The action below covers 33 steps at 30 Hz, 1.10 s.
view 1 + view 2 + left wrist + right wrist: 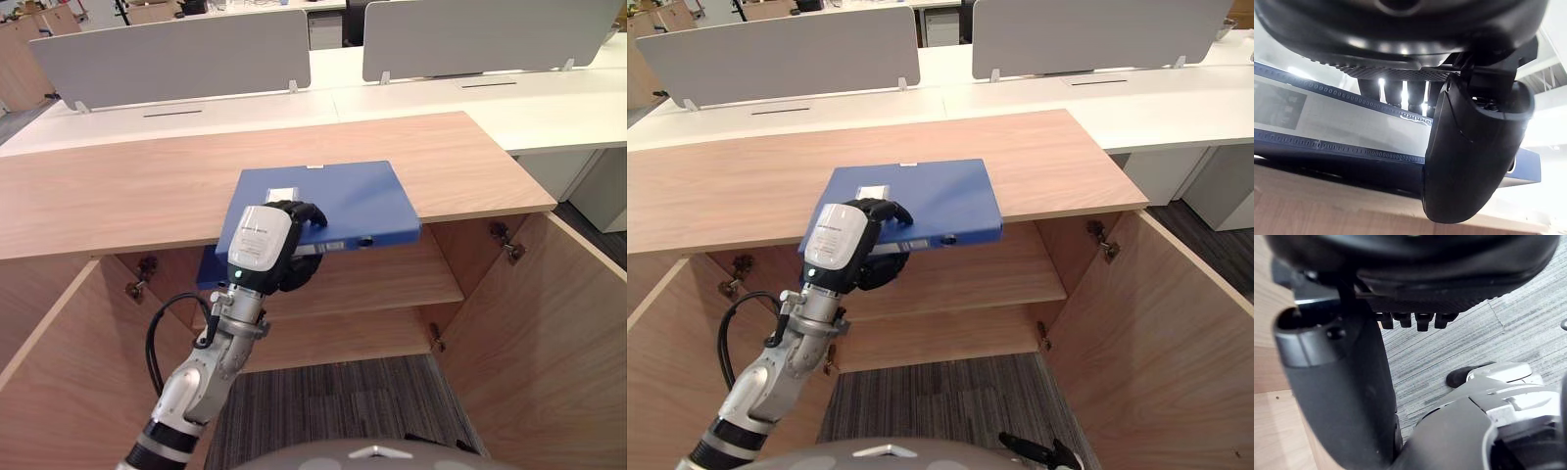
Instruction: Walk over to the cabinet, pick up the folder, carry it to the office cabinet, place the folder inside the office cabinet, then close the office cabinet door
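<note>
Blue folder (343, 201) lies flat on the wooden top of the cabinet (118, 186), near the middle of the cabinet's front edge. Its near side sticks out past that edge, over the cabinet's open inside. The white label on the folder's cover sits just beyond the hand.

Left hand (265, 245) is at the folder's overhanging near corner, in front of the cabinet's front edge. The fingers (1393, 93) are curled over the top cover and the thumb (1469, 156) is under the folder's edge, so the folder is pinched between them. The rest of the folder rests on the cabinet top.

Both cabinet doors are swung open: the right door (549, 323) and the left door (59, 382) angle out from the cabinet's front. A wooden shelf (392, 279) shows inside the cabinet, under the top. Grey striped carpet (333, 401) runs in front of the cabinet, between the doors.

Right hand (1337, 396) hangs low over the carpet, in front of the cabinet and well apart from the folder. Its fingers (1422, 320) are loose and hold nothing.

Behind the cabinet stand white desks (441, 93) with grey divider panels (167, 54) upright along them.
</note>
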Motion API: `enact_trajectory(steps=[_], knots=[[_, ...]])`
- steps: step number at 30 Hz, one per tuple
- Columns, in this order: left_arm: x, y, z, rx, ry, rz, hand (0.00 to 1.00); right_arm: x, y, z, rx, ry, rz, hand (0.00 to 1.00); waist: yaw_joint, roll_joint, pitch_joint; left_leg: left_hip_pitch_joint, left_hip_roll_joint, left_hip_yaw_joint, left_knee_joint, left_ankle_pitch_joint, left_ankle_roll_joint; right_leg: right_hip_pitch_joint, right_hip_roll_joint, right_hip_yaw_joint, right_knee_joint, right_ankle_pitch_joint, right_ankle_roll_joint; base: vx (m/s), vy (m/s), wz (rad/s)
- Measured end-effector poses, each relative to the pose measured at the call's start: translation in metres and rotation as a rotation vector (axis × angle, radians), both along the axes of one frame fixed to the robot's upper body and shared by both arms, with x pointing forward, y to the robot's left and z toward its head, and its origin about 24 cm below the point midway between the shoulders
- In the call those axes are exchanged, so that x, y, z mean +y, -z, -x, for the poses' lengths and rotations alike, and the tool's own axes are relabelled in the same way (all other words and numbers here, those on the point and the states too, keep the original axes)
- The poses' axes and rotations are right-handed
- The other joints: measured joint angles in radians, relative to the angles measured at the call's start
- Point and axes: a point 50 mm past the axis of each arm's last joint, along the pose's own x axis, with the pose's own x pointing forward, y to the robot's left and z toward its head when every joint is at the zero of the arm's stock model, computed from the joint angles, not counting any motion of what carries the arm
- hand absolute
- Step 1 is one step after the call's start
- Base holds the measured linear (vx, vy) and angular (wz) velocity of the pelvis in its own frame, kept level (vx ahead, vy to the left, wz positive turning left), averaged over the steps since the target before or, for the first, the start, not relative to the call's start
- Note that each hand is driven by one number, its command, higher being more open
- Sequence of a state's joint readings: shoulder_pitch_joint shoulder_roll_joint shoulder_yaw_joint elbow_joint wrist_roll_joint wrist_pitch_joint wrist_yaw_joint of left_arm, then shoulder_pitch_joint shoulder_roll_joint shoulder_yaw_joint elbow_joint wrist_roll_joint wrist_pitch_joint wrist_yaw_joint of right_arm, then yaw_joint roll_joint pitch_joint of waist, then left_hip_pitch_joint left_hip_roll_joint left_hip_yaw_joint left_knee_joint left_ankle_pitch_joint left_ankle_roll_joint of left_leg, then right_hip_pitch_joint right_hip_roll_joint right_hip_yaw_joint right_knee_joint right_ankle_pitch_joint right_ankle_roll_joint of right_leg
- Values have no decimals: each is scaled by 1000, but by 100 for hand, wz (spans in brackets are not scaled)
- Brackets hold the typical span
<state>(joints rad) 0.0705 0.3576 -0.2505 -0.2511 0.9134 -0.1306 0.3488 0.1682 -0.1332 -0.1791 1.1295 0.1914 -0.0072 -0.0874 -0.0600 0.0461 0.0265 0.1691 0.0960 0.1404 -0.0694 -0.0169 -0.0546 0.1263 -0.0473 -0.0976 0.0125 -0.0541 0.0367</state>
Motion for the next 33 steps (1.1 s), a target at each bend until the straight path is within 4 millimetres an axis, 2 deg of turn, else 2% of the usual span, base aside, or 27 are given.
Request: enact_trajectory(steps=[4, 8, 12, 17, 22, 24, 27, 33], knots=[[4, -5, 0, -25, -32, 33, 0, -1, 0, -1, -6, 13, 0, 100, -2, 7, 0, 1, 2, 2, -5, 0, 0, 0, 3, 2, -4, 0, 0, 0, 0, 0], [10, -1, 8, 4, -74, 109, 0, -1, -1, -1, -19, 54, -12, 100, -3, 7, 1, 1, 3, 5, -10, -1, -1, -1, 5, 3, -9, 0, 0, 0, 0, 0], [12, -11, 17, -22, -89, 279, 0, 2, -3, -11, -85, 88, -21, 100, 0, 6, 1, -5, 4, 20, 5, -16, -1, -4, 5, 23, -10, 0, 1, 6, 12, -11], [1, -26, 24, -53, -40, 527, 0, 11, -11, -31, -212, 117, -41, 100, 4, 3, 4, -19, 7, 23, 28, -29, -3, -9, 6, 28, -10, -1, 1, 1, 1, -2], [-24, -36, 36, -22, 134, 765, 0, 30, -25, -62, -377, 69, -70, 100, 7, 0, 4, -33, 11, 39, 45, -39, -1, -26, 9, 43, -1, -1, 1, -14, 4, -9], [-37, -41, 40, 11, 243, 869, 0, 37, -35, -78, -469, 95, -86, 100, 7, -1, 4, -36, 11, 43, 47, -41, 0, -32, 9, 48, 1, -1, 2, -17, 12, -6], [-47, -46, 44, 43, 326, 991, 0, 44, -50, -96, -576, 76, -88, 100, 6, -2, 5, -46, 11, 45, 61, -47, 1, -39, 9, 51, 3, 1, 3, -11, 7, -3], [-51, -46, 44, 111, 393, 1189, 0, 41, -99, -127, -869, 139, -58, 100, 5, -2, 5, -47, 12, 50, 67, -51, 1, -40, 9, 58, 4, 2, 5, -6, 5, -2]])
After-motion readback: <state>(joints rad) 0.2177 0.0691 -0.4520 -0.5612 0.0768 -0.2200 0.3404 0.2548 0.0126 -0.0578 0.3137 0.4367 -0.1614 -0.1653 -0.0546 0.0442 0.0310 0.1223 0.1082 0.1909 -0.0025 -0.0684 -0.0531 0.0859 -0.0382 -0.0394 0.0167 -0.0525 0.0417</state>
